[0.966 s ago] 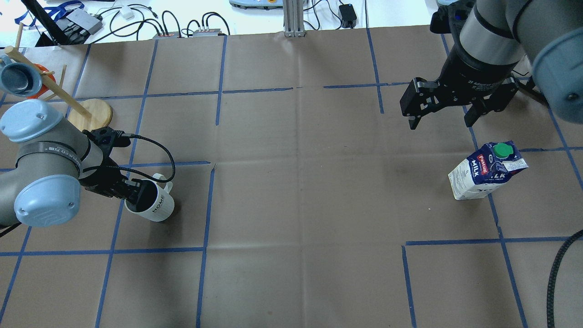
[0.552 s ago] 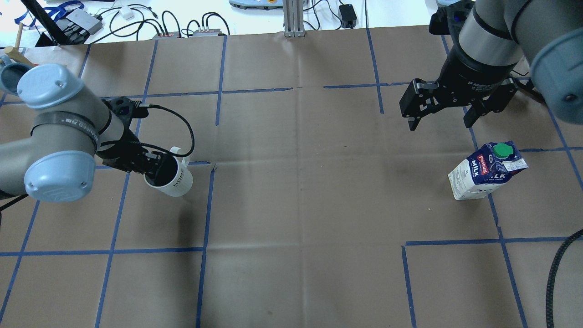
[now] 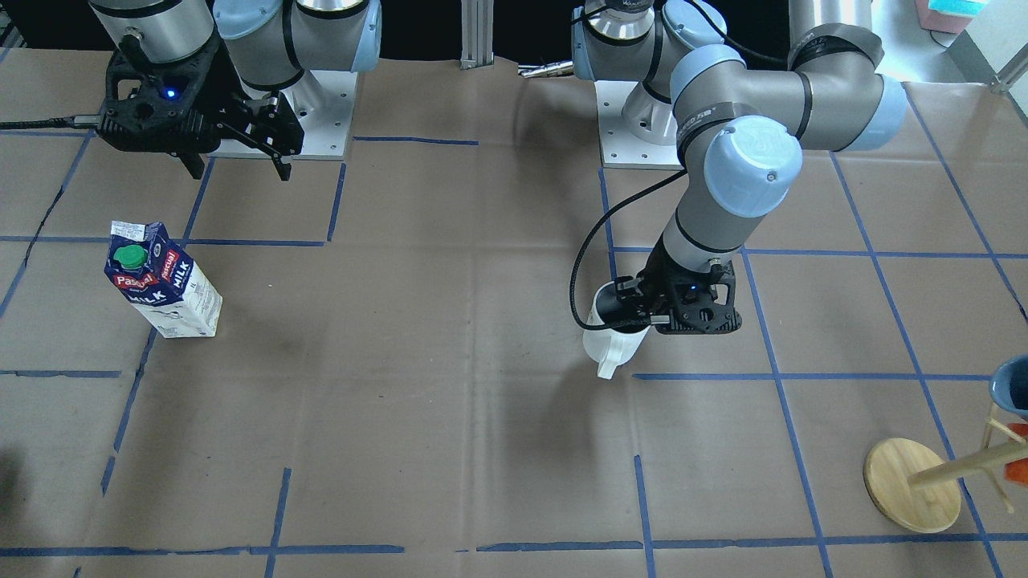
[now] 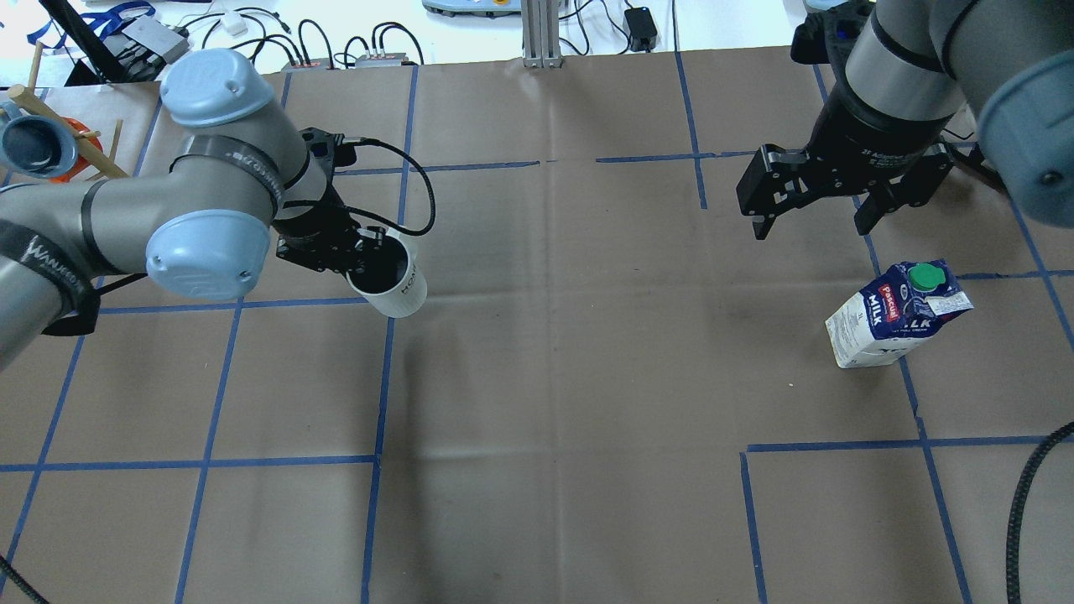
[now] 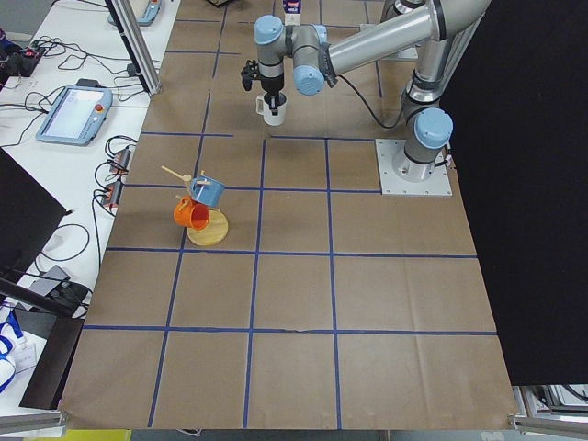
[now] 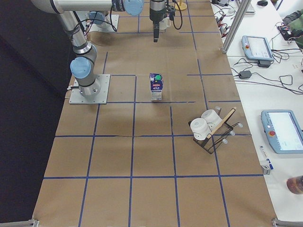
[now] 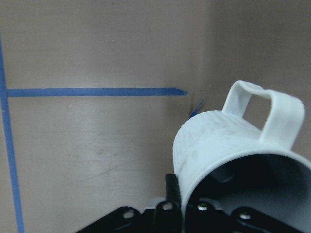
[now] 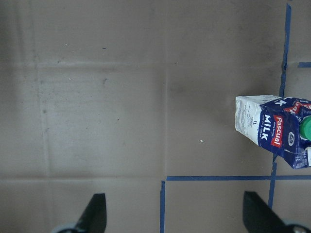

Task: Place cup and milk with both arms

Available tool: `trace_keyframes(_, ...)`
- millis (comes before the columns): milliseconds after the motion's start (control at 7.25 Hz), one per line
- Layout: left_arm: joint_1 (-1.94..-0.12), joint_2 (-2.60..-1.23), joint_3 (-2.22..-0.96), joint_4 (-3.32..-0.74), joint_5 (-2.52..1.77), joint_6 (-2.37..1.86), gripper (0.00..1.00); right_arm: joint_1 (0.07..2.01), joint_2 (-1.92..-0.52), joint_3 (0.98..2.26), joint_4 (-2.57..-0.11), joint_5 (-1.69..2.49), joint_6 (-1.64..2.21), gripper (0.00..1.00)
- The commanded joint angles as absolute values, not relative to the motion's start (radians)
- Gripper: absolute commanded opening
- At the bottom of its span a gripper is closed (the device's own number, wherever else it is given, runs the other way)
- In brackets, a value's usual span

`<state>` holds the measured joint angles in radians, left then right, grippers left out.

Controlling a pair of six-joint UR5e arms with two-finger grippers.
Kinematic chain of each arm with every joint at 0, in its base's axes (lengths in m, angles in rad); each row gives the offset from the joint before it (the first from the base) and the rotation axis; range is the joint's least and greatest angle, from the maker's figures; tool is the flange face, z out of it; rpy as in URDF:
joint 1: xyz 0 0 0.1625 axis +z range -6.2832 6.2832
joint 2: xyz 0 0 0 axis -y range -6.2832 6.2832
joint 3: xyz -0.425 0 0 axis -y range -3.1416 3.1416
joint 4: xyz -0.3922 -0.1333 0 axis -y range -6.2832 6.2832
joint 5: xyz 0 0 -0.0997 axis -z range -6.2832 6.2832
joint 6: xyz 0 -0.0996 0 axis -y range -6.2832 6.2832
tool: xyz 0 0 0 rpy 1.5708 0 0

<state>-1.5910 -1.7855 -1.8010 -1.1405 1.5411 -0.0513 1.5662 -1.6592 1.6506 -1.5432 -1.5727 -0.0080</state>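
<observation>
Overhead exterior shows us the left gripper (image 4: 357, 258) clamped on the rim of the cup (image 4: 394, 289), one finger inside, holding it apparently clear of the table, left of centre. Our right gripper (image 4: 811, 226) hangs wide open and empty near the milk (image 4: 896, 317), which stands untouched. We judge neither placed yet.

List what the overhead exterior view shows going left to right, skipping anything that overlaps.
Left to right: blue mug on the wooden rack → cup → aluminium post → milk.
</observation>
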Motion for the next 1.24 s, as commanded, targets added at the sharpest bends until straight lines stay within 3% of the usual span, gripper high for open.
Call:
trace_keyframes(0, -1.691, -1.944, -1.616, -1.141, 1.517, -0.203, 0.00, 1.566, -1.660, 1.651, -1.543, -1.574, -0.011, 1.00)
trace_keyframes(414, -1.779, -2.147, -1.432, -1.140, 1.516, -0.273, 0.00, 1.566, -1.660, 1.651, -1.545, -1.574, -0.011, 1.00)
trace_keyframes(1103, -1.784, -2.233, -1.321, -1.138, 1.522, -0.281, 0.04, 1.566, -1.660, 1.654, -1.545, -1.572, -0.011, 1.00)
